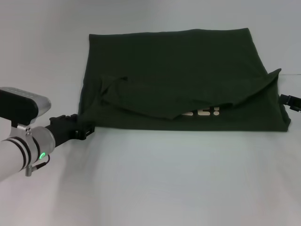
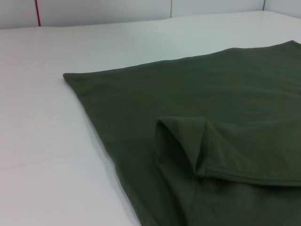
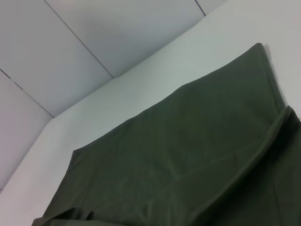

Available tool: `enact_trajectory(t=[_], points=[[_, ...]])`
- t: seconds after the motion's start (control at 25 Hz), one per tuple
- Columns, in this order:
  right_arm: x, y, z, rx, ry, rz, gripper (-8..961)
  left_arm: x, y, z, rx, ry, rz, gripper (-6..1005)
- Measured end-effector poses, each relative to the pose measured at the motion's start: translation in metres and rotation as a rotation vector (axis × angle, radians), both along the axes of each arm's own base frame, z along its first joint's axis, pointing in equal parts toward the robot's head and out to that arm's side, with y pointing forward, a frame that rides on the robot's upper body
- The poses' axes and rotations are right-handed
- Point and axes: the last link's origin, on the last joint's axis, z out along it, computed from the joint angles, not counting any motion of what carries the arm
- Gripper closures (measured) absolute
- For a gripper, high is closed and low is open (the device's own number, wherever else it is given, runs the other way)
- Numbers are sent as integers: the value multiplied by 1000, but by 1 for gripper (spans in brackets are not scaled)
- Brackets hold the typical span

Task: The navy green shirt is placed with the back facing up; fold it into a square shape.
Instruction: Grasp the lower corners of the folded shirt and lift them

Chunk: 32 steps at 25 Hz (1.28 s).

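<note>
Dark olive-green knit short-sleeved shirt (image 1: 178,70) lies spread across the far half of the pale white desk (image 1: 164,179), roughly a rectangle. One broad flap is folded over the body, leaving a strip of pale print (image 1: 202,112) exposed near the 6 o'clock edge. Left hand (image 1: 84,128) sits at the shirt's 8 o'clock corner, touching the cloth; whether it grips cannot be told. Right hand (image 1: 291,101) shows at the 3 o'clock edge, its opening likewise indeterminate.
</note>
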Motion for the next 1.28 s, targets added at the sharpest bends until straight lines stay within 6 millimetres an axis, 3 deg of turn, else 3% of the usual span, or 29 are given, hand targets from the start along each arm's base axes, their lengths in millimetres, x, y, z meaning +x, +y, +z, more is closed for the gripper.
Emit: enact_trajectory(t=[0.28, 0.88, 1.28], points=[[0, 0, 0, 0, 0, 1, 328, 0, 3, 1, 5, 20, 8, 567], [-1, 1, 0, 1, -1, 2, 329, 0, 3, 0, 9, 17, 15, 974], [7, 4, 20, -27, -47, -31, 330, -5, -4, 13, 28, -64, 15, 974]])
